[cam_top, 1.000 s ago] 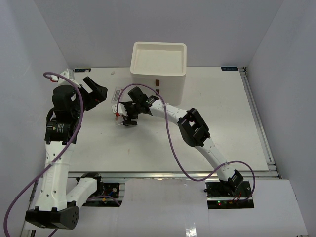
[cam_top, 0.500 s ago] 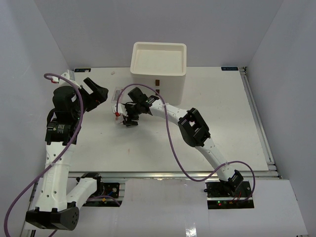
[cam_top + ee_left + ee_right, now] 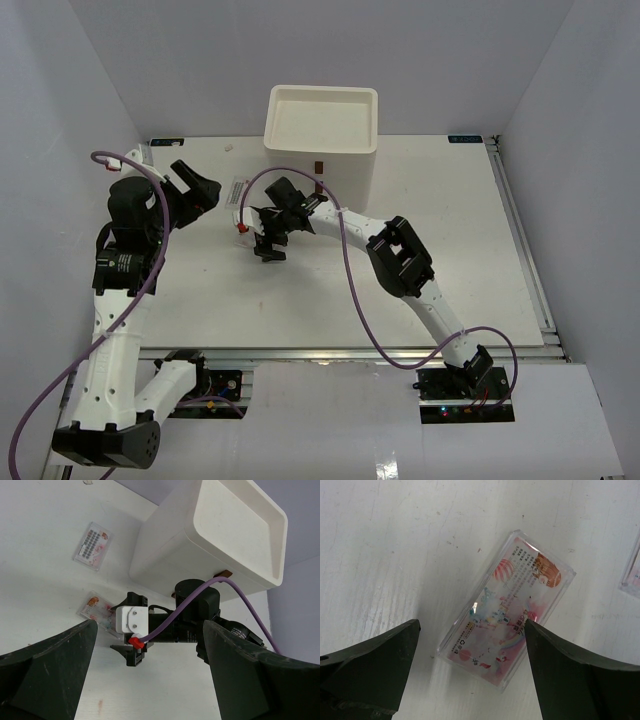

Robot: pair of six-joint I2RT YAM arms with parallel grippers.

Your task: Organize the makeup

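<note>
Two clear packets with pink contents lie on the white table left of the box. One packet [image 3: 236, 190] lies further back and also shows in the left wrist view [image 3: 92, 546]. The other packet [image 3: 507, 625] lies flat under my right gripper [image 3: 471, 626], which is open above it with one finger on each side, not touching. In the top view that gripper [image 3: 267, 248] hovers by this packet [image 3: 237, 214]. My left gripper [image 3: 200, 186] is open and empty, held above the table to the left. Sponges, bottles and sachets are out of view.
The white drawer box [image 3: 322, 130] with a red-brown handle [image 3: 318, 166] stands at the back centre, close behind the right wrist. It also shows in the left wrist view [image 3: 215, 535]. A purple cable [image 3: 345, 280] loops along the right arm.
My right gripper has shifted and turned a little over the nearer packet, and its arm has moved slightly right. The left arm has barely moved.
</note>
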